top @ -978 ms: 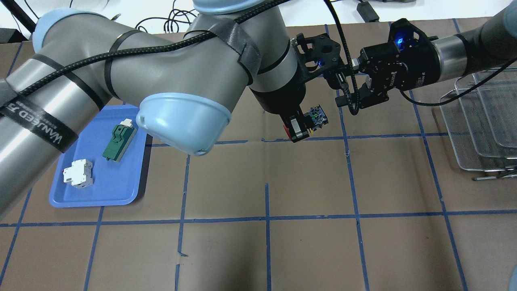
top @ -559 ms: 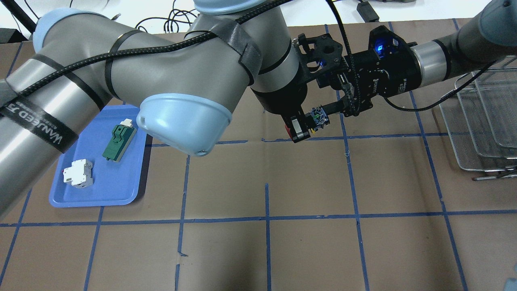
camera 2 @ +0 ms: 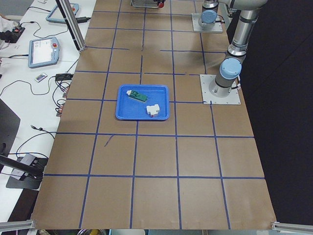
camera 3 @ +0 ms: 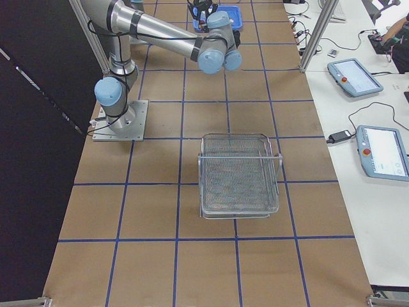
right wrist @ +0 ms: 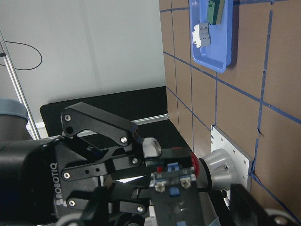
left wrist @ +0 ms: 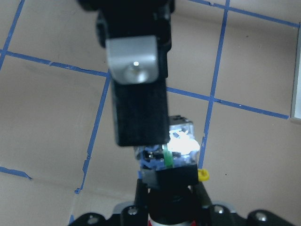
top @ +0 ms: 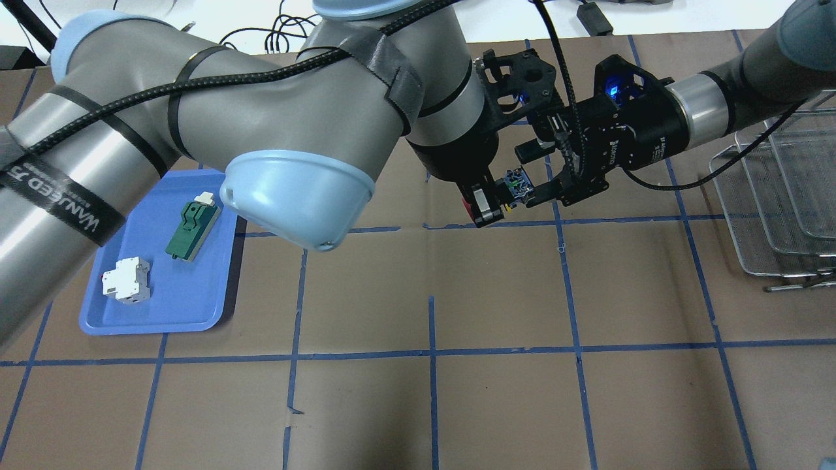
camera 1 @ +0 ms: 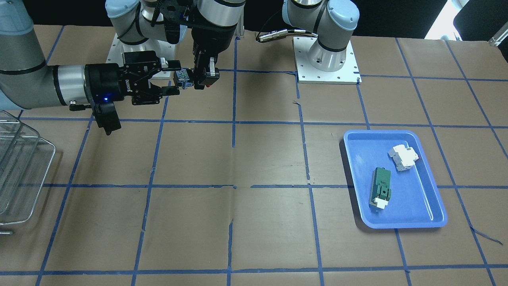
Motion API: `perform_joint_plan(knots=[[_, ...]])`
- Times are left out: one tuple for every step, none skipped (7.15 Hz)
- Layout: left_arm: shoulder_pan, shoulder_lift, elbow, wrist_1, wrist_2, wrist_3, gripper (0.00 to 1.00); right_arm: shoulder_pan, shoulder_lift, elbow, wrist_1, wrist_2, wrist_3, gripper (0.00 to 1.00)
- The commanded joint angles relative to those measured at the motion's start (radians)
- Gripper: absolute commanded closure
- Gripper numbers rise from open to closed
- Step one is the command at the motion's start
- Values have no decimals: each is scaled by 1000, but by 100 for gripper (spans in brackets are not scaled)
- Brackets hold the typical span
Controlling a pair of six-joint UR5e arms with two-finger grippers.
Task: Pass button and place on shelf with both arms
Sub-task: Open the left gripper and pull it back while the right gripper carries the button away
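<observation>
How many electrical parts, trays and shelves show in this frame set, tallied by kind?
Red-capped button: 1
Green block: 1
White breaker module: 1
Blue tray: 1
Wire-mesh shelf: 1
Total: 5

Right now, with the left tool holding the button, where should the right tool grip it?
Probably the bluish-white contact block of the button: it juts free of the left tool, which covers the black body. Come in end-on from the shelf side, right tool fingers straddling the block.
</observation>
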Motion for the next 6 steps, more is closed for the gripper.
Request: perform_joint_plan(knots=[[0, 0, -2, 2, 0, -5, 100, 0, -3, 2, 4, -29, -11, 67], [0, 0, -2, 2, 0, -9, 100, 0, -1, 3, 4, -66, -17, 74], [0, 0, -8, 2, 1, -10, 100, 2, -1, 3, 3, -68, -17, 78], [0, 0, -9, 2, 2, -25, 82, 0, -1, 3, 1, -66, -17, 81], [0, -2, -15, 2, -6, -63, 1, 0, -1, 0, 1, -68, -16, 81], [0, -2, -14, 2, -6, -68, 0, -2, -1, -7, 3, -68, -12, 81]])
